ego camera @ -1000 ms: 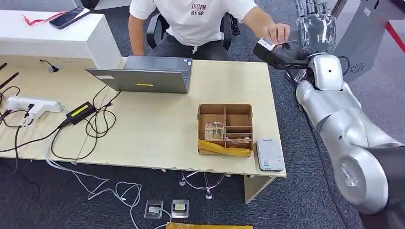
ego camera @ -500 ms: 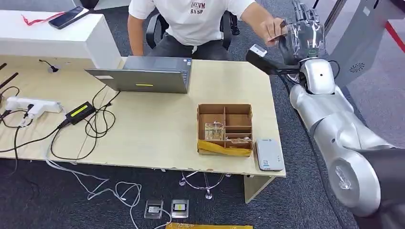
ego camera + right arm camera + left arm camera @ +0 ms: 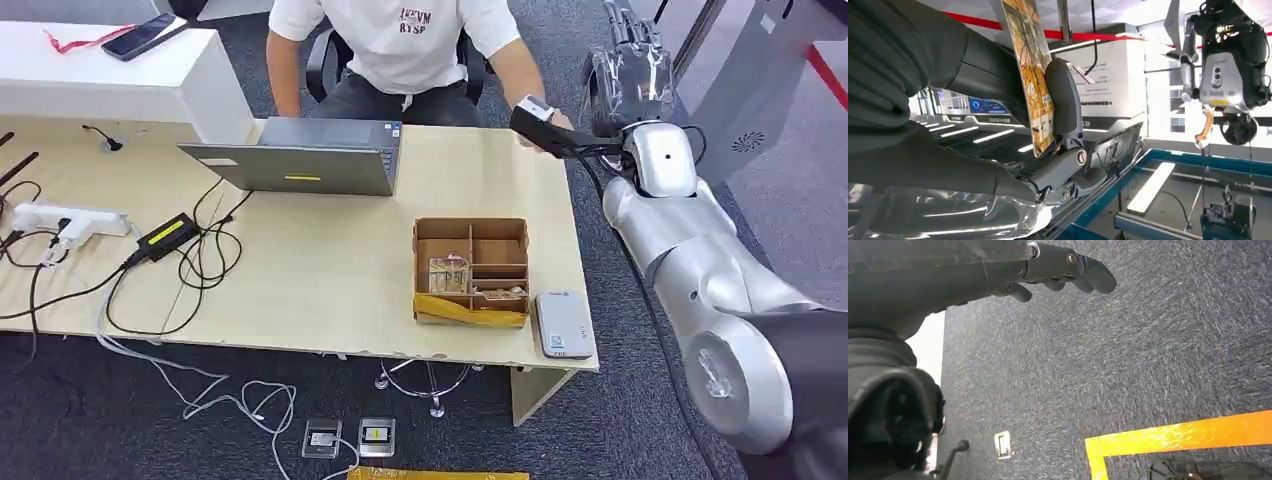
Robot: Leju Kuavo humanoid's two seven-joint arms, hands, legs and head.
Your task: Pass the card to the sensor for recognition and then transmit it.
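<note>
1. The right hand (image 3: 1048,125) sits at the upper right of the head view, raised past the far right corner of the desk (image 3: 330,270), with the card (image 3: 1034,75) clamped between the thick thumb and the darker fingers (image 3: 988,75). In my judgement the step in hand is carrying the card to the card reader (image 3: 564,324), the pale flat unit at the desk's near right edge, lower right of centre.
2. To do it well, I would bring the arm down and toward the reader with the pinch firm, turn the wrist so the card's broad face lies flat and parallel to the reader's top, then hover just above it or touch lightly.
3. Steer wide of the cardboard divider box (image 3: 471,270) just beside the reader, and of the person (image 3: 400,45) seated at the top centre.
4. The card is thin, stiff and rectangular, printed in a busy yellow-brown pattern with paler patches near one end. It stands edge-on in the right wrist view, much of it free of the hand.
5. The left hand (image 3: 1058,270) hangs over grey carpet, fingers loosely extended and holding nothing.
</note>
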